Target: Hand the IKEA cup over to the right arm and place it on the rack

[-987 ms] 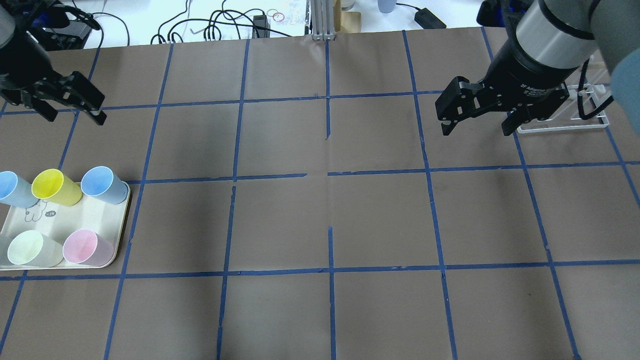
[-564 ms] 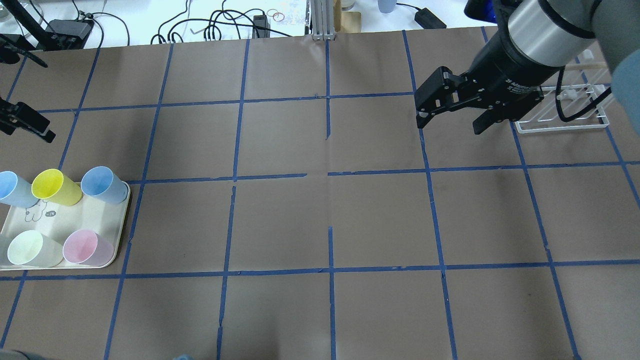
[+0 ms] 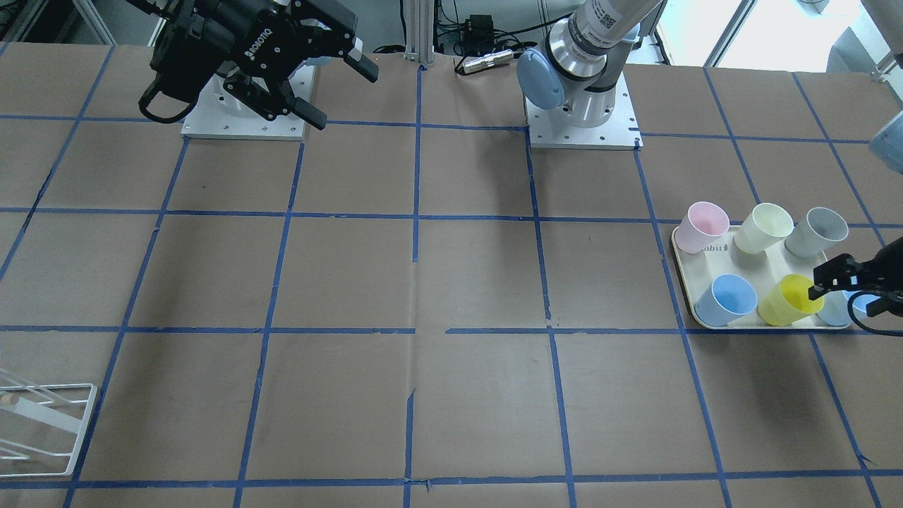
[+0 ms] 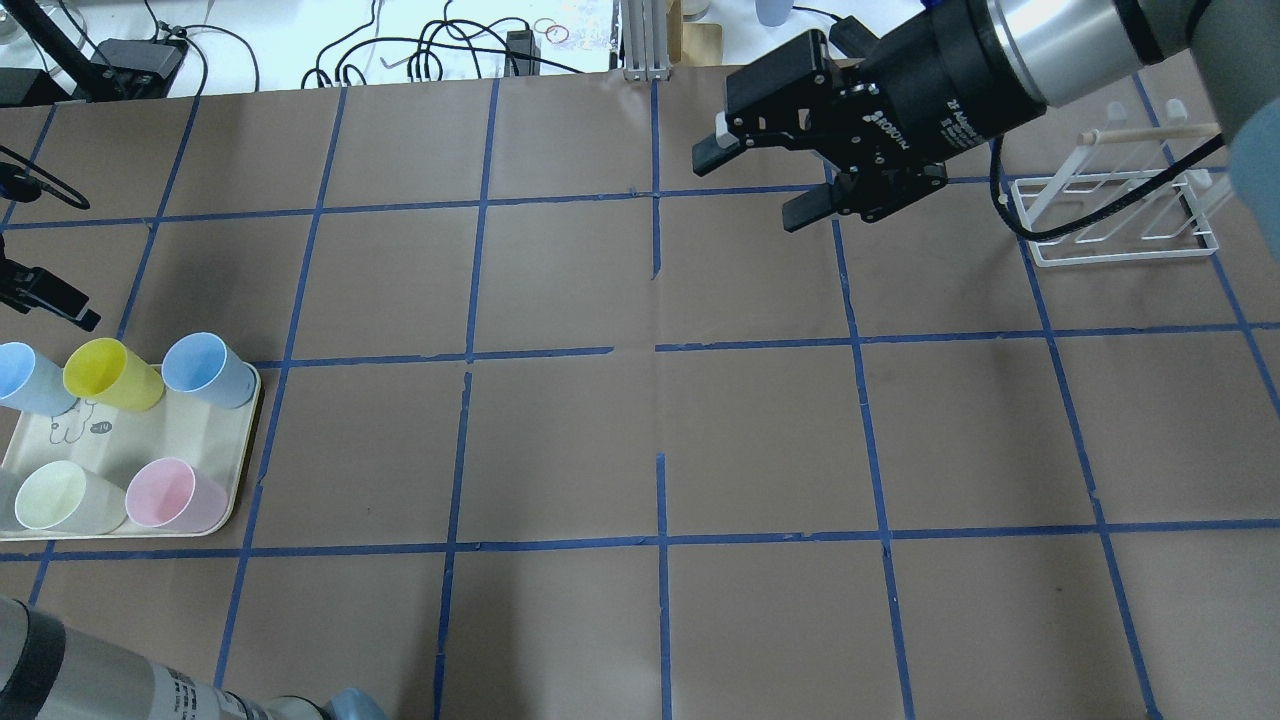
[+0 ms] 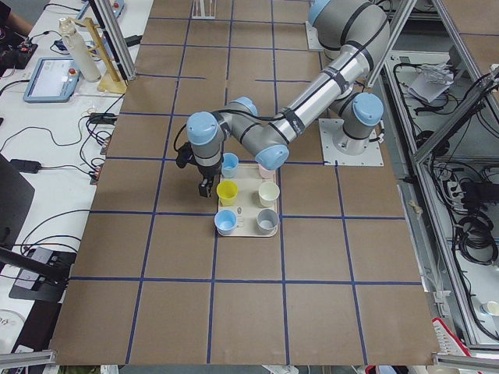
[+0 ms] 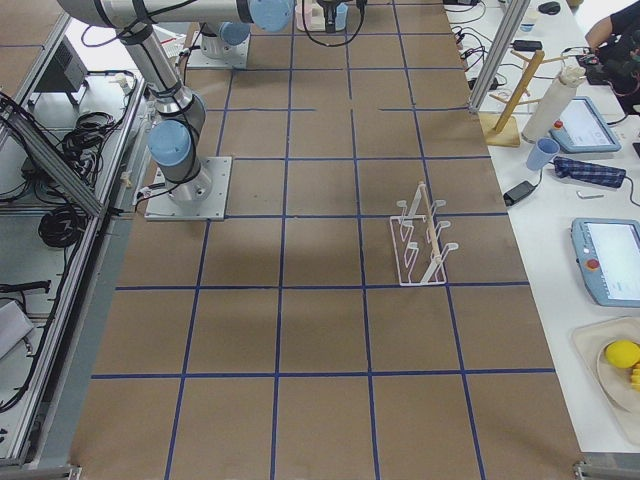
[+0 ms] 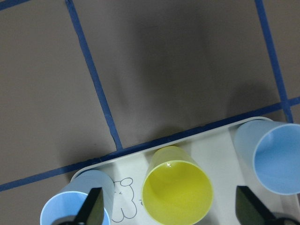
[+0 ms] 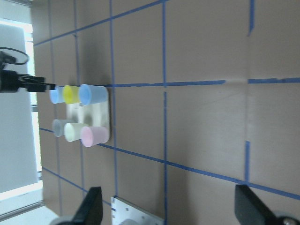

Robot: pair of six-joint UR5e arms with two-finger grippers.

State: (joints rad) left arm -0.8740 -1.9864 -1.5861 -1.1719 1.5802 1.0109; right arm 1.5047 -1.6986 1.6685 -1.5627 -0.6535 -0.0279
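Observation:
The yellow IKEA cup (image 4: 110,375) stands upright in the far row of a cream tray (image 4: 238,478), between two blue cups. It also shows in the front-facing view (image 3: 790,300). My left gripper (image 7: 171,213) is open and hovers over the tray's far edge, its fingers either side of the yellow cup (image 7: 177,191) and above it. It holds nothing. My right gripper (image 4: 750,185) is open and empty, raised over the far middle of the table. The white wire rack (image 4: 1115,215) stands at the far right, to the right of the right gripper.
The tray also holds a pink cup (image 4: 170,495), a pale cream cup (image 4: 60,497), blue cups (image 4: 205,368) and a grey cup (image 3: 818,231). The right arm's black cable (image 4: 1090,215) hangs across the rack. The arm base plates (image 3: 582,130) sit at the robot's side.
My left gripper has moved from the far left corner toward the tray and now hangs over the yellow cup. My right gripper has swung left, away from the rack, and risen.

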